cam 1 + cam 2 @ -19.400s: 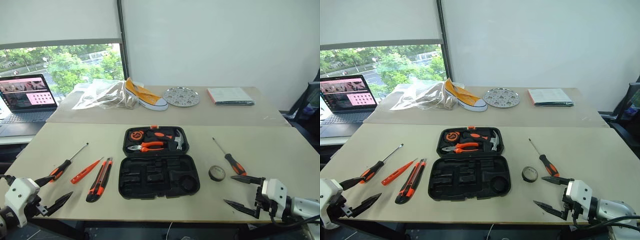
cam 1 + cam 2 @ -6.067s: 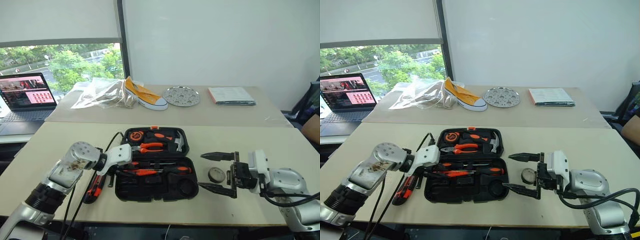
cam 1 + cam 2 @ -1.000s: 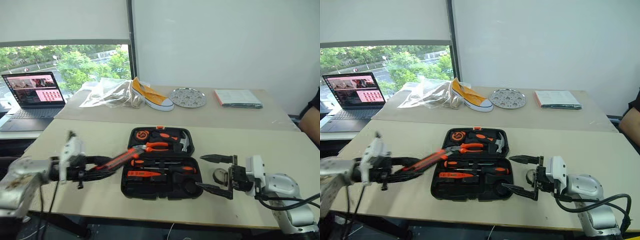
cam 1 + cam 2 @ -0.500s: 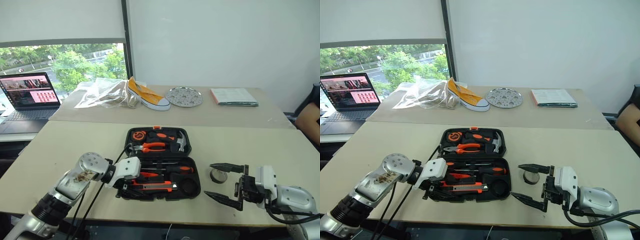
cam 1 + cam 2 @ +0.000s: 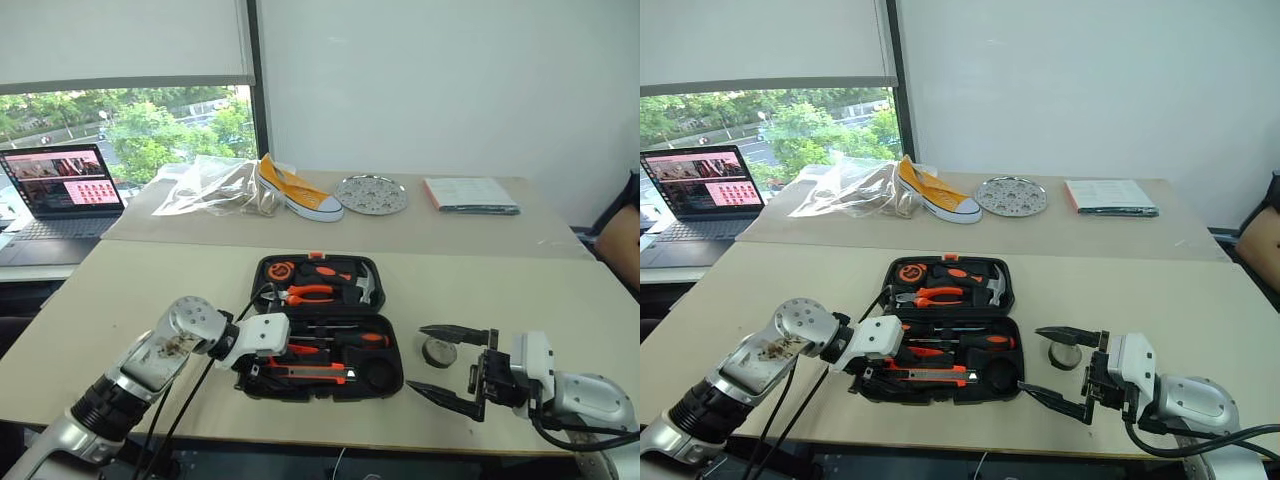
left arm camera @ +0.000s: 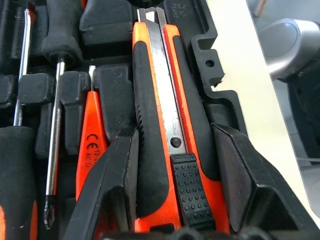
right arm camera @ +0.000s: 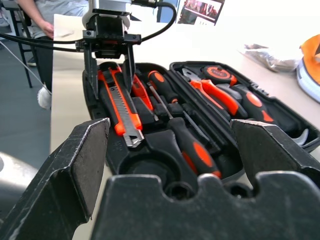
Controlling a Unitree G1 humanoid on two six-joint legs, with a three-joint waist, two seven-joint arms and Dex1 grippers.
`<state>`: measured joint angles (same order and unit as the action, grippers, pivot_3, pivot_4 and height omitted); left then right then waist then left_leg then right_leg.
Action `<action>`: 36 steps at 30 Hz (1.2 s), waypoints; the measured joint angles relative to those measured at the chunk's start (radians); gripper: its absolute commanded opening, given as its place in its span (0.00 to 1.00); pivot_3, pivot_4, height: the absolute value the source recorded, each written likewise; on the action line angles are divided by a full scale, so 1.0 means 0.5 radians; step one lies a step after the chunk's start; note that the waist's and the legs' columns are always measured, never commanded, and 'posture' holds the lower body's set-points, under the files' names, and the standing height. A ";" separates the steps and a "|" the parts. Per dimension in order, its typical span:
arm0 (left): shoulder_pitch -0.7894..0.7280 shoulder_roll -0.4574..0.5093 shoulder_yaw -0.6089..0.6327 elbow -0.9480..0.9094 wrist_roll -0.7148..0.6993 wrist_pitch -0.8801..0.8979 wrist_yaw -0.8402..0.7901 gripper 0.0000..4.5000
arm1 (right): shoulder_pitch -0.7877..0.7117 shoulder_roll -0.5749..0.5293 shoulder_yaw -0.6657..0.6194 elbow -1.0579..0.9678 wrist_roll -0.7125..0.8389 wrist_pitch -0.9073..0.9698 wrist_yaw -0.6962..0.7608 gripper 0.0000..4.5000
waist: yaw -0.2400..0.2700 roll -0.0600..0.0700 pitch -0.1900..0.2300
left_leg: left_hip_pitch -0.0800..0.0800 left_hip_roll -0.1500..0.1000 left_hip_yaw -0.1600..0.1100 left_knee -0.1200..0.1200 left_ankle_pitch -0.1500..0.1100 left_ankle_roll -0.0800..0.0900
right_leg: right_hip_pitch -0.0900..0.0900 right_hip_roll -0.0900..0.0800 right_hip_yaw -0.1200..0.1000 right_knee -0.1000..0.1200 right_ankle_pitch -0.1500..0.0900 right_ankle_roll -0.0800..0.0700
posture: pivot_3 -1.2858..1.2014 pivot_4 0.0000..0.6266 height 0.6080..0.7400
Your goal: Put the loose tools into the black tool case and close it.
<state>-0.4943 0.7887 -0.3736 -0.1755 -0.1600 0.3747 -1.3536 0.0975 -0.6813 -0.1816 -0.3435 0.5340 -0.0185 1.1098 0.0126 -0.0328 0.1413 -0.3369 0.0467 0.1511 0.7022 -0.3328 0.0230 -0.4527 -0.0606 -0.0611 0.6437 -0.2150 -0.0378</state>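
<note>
Both jaws stand apart right now. On the left gripper (image 6: pixel 172 195) the 2 fingers sit on either side of the utility knife (image 6: pixel 167 125) with a small gap, so I cannot tell if they pinch it. The knife lies in the front row of the black tool case (image 5: pixel 385 385), next to the slim orange screwdriver (image 6: pixel 90 130). 2 long screwdrivers (image 7: pixel 192 142) lie in the case too.

The right gripper (image 5: pixel 440 365) hangs wide, holding nothing, near the tape roll (image 5: pixel 438 352) on the table (image 5: pixel 130 290) just beside the case (the last loose tool, I think).

To do this step well, I would let go of the knife only when it sits flat in its slot. Lift the left gripper straight up so it does not drag the knife out. Check nothing sticks up, or the lid may not close.
</note>
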 measured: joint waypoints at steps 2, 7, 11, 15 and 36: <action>0.019 -0.015 0.015 0.017 -0.011 -0.052 -0.007 0.72 | -0.010 0.000 0.004 0.004 0.000 0.000 0.000 1.00 | 0.000 0.000 0.000 | 0.000 0.000 0.000 0.000 0.000 0.000 | 0.000 0.000 0.000 0.000 0.000 0.000 | 0.52 0.24 1.00; 0.060 -0.098 0.124 0.070 -0.172 -0.148 -0.053 0.97 | -0.026 0.000 0.011 0.029 -0.001 0.000 0.005 1.00 | 0.001 0.000 0.000 | -0.001 0.000 0.000 0.001 -0.001 0.001 | 0.000 -0.001 0.000 0.000 0.000 0.000 | 0.52 0.24 1.00; 0.060 -0.142 0.262 0.090 -0.308 -0.213 -0.070 0.97 | -0.031 0.000 0.012 0.039 -0.001 0.000 0.011 1.00 | 0.000 0.000 0.000 | 0.000 0.001 0.000 0.002 0.000 0.001 | 0.000 -0.001 0.000 0.001 0.000 0.000 | 0.52 0.24 1.00; 0.062 -0.170 0.309 0.151 -0.317 -0.263 -0.062 0.72 | -0.030 0.000 0.012 0.045 -0.001 0.000 0.016 1.00 | -0.001 0.000 0.000 | 0.000 0.000 0.000 0.003 0.000 0.000 | 0.000 -0.001 0.000 0.002 0.000 0.000 | 0.52 0.24 1.00; 0.247 -0.293 0.219 0.268 -0.189 -0.292 0.100 0.03 | 0.061 -0.029 -0.006 0.005 0.003 0.004 0.007 1.00 | 0.003 0.001 -0.001 | 0.008 0.002 -0.006 0.005 -0.010 0.017 | 0.029 -0.002 -0.003 -0.001 -0.002 0.004 | 0.52 0.24 1.00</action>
<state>-0.3707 0.6420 -0.2639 -0.0414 -0.2546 0.2285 -1.3034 0.1278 -0.6957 -0.1846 -0.3408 0.5354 -0.0164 1.1135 0.0140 -0.0322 0.1410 -0.3327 0.0477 0.1482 0.7047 -0.3379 0.0317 -0.4383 -0.0614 -0.0626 0.6432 -0.2159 -0.0360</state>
